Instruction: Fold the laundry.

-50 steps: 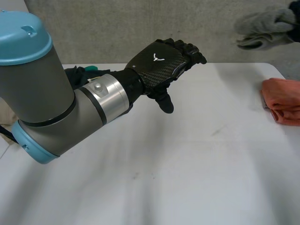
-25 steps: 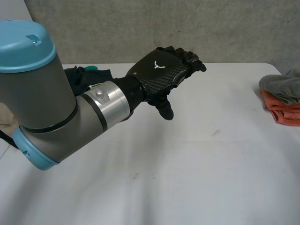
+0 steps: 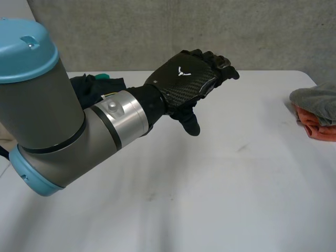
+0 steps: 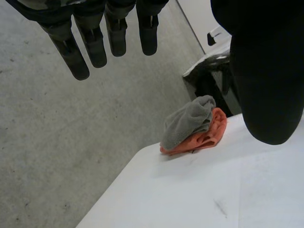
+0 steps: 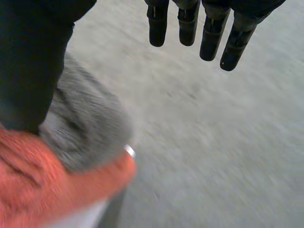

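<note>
**Stack sits near the edge**

Left hand (image 3: 189, 79) hovers over the counter (image 3: 210, 199), fingers loosely extended, empty. Right hand (image 5: 190, 23), likewise spread and empty, hangs by the grey towel (image 3: 315, 97) atop the orange towel (image 3: 320, 131) at the counter's edge. A stray brush could knock them off.

Head cam, high at rear, looks down on table (image 3: 236, 184). Both wrist cams share the cloth pile (image 4: 187, 124); right one apparently closer.
</note>
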Motion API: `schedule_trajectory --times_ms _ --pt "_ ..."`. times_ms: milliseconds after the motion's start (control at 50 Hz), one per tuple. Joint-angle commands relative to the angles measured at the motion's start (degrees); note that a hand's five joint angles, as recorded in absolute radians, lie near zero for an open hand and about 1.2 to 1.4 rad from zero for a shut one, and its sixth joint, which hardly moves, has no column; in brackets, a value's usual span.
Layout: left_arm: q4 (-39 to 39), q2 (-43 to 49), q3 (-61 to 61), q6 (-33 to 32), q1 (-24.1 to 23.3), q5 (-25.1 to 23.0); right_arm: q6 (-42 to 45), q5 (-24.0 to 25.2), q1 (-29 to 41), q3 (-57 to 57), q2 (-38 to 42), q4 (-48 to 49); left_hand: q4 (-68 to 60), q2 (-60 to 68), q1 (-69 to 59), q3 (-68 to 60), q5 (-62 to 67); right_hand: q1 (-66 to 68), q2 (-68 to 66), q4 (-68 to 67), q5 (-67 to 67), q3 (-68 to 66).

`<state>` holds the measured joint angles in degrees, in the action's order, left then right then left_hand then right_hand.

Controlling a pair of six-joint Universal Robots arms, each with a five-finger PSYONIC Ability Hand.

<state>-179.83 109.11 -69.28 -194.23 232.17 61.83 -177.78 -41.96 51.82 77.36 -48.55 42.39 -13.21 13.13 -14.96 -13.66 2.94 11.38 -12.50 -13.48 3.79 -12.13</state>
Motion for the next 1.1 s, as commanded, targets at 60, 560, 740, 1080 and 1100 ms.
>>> schedule_trajectory --times_ms 60,560,740,1080,1100 --pt "-0.08 -1.71 0.02 0.0 -0.06 0.13 20.85 -21.71 -9.1 -14.31 -7.16 -27.68 -0.7 0.78 1.05 -0.25 0.97 -1.38 2.5 3.48 -3.79 2.13" --pt "-10.28 1.96 0.28 -4.29 22.24 22.73 13.07 -9.73 37.91 18.79 -31.26 -10.21 -0.2 0.28 1.55 0.25 0.47 -1.38 2.5 3.48 -3.79 2.13" --pt "-8.52 20.07 5.37 -20.82 32.72 13.32 27.47 -11.65 42.75 21.34 -24.32 -27.53 0.14 -0.06 1.89 0.59 0.13 -1.38 2.5 3.48 -3.79 2.13" --pt "-11.24 25.73 14.79 -19.53 30.54 12.7 34.96 -20.36 43.2 25.3 -21.85 -29.21 -66.79 66.87 -65.04 -66.34 67.06 -1.38 2.5 3.48 -3.79 2.13" --pt "-12.03 23.97 13.83 -18.21 29.92 12.7 34.87 -20.53 43.11 25.3 -21.85 -29.21 -66.79 66.87 -65.04 -66.34 67.06 -1.38 2.5 3.48 -3.79 2.13"
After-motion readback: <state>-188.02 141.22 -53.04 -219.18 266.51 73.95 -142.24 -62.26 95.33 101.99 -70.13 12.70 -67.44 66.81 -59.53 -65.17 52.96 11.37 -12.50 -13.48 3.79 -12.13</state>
